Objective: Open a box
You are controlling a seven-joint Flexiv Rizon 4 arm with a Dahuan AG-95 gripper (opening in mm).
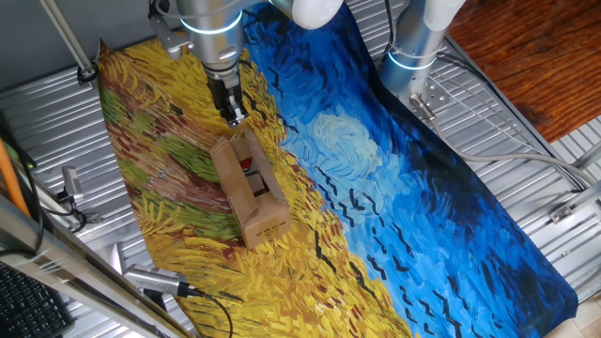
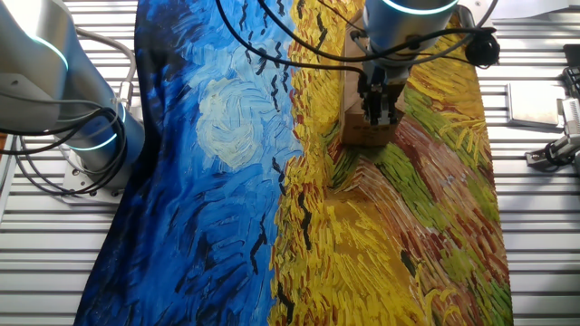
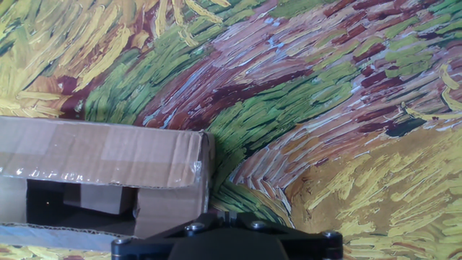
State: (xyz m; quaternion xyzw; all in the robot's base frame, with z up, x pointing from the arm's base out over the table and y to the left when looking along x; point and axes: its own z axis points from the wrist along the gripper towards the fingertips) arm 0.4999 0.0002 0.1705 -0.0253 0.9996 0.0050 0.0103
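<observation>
I see the box [image 1: 248, 192] on the counter [image 1: 451, 216], top open, red inside. Tool [image 1: 234, 116] hangs at its far end. Its grip is empty.

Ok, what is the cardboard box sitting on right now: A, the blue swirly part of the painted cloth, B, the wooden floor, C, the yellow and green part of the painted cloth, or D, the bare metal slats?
C: in one fixed view the box rests on the yellow-green brushstroke area of the cloth, clear of the blue half, with the claw just above its far end.
</observation>
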